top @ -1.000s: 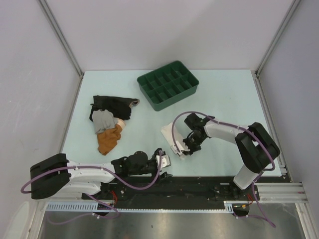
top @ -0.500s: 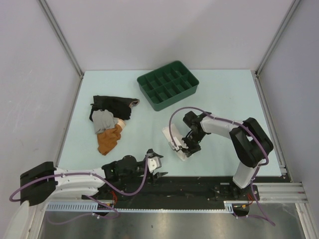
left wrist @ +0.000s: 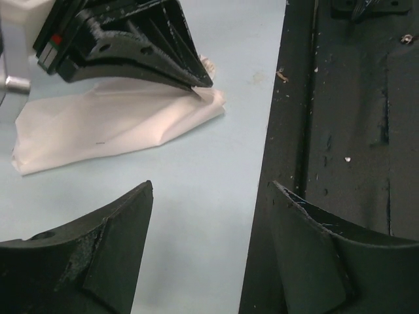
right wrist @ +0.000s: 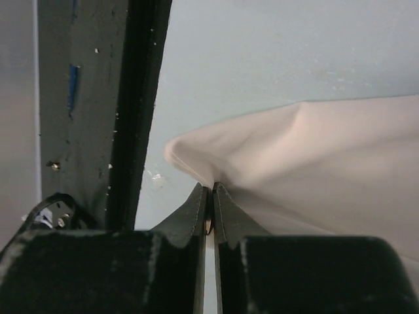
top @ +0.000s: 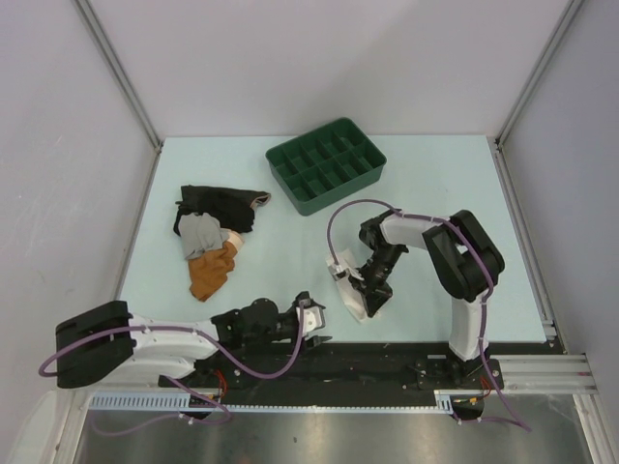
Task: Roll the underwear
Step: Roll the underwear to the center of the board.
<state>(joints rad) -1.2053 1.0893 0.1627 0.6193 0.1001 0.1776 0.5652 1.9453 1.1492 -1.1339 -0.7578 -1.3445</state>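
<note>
The white underwear (top: 348,290) lies crumpled on the pale blue table near the front edge. My right gripper (top: 373,293) is on its right side. In the right wrist view the right gripper (right wrist: 211,190) is shut on a pinched edge of the underwear (right wrist: 314,157). My left gripper (top: 315,324) is low by the front edge, just left of the garment and not touching it. In the left wrist view the left gripper (left wrist: 211,196) is open and empty, with the underwear (left wrist: 118,121) ahead and the right gripper (left wrist: 124,42) on top of it.
A green compartment tray (top: 327,164) stands at the back centre. A pile of black, grey and orange-brown garments (top: 213,237) lies at the left. The black base rail (top: 387,358) runs along the front edge, close to both grippers; it also shows in the left wrist view (left wrist: 353,98).
My right gripper has swung in toward the front edge, dragging the underwear with it. My left arm pulled back to the left, then came back toward the garment.
</note>
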